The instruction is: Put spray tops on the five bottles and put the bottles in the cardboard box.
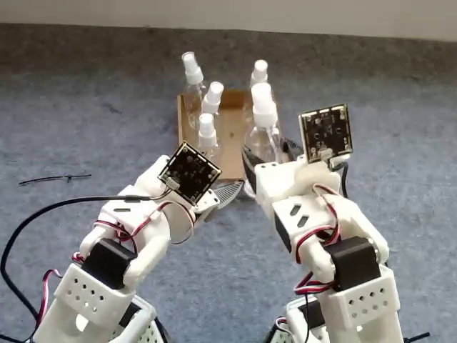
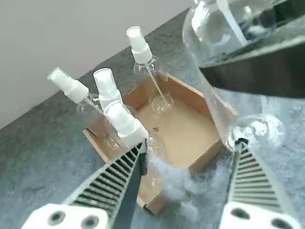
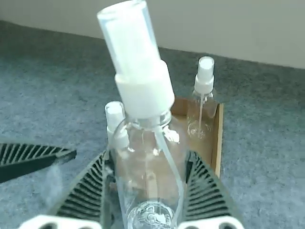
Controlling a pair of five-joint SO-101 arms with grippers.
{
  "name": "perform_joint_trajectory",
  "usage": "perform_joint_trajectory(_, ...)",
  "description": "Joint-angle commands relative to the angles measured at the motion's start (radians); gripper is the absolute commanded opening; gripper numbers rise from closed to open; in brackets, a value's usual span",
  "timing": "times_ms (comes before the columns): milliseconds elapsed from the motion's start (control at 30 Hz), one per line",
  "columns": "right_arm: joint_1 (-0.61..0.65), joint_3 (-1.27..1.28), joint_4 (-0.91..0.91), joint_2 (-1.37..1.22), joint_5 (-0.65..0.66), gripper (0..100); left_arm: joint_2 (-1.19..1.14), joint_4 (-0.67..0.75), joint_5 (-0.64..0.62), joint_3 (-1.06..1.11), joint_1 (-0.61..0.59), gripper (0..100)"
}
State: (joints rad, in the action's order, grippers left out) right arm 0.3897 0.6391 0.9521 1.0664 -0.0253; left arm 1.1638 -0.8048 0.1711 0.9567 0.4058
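Bottles number five, each a clear plastic spray bottle with a white spray top already on it. At the far left of the high view a thin black cable (image 1: 53,179) lies loose on the grey carpeted table (image 1: 86,121).

Next comes the left gripper (image 1: 223,194) (image 2: 186,179). Its ribbed fingers (image 2: 116,183) are spread wide apart with a wispy whitish scrap between them, and it sits just in front of the near left corner of the open brown cardboard box (image 1: 230,132) (image 2: 186,129) (image 3: 218,129).

Four bottles (image 1: 207,136) (image 2: 121,126) stand upright inside that box. Three are grouped along its left side and one is at the far right corner (image 1: 259,75) (image 2: 143,52) (image 3: 204,95).

The fifth bottle (image 1: 263,139) (image 2: 224,28) (image 3: 147,157) is upright at the box's right edge, near the front, outside the walls as the left wrist view shows it. The right gripper (image 1: 258,166) (image 3: 147,191) is clamped on its lower body, one ribbed finger (image 3: 83,195) on each side. The bottle's base is lifted clear of the carpet.
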Motion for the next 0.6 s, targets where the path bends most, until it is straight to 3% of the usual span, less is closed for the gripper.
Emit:
perform_joint_trajectory(0, -0.044, 0.036, -0.236, -0.05, 0.055, 0.4, 0.119, -0.097, 0.006, -0.007, -0.053, 26)
perform_joint_trajectory(167, -0.062, 0.168, -0.575, -0.179, 0.068, 0.4, 0.363, -0.204, 0.006, 0.016, -0.237, 26)
perform_joint_trajectory(367, -0.059, 0.367, -0.944, -0.328, 0.061, 0.4, 0.547, -0.133, 0.006, 0.171, -0.542, 26)
perform_joint_trajectory(567, -0.064, 0.476, -1.156, -0.443, 0.061, 0.4, 0.555, 0.0, 0.002, 0.349, -0.564, 26)
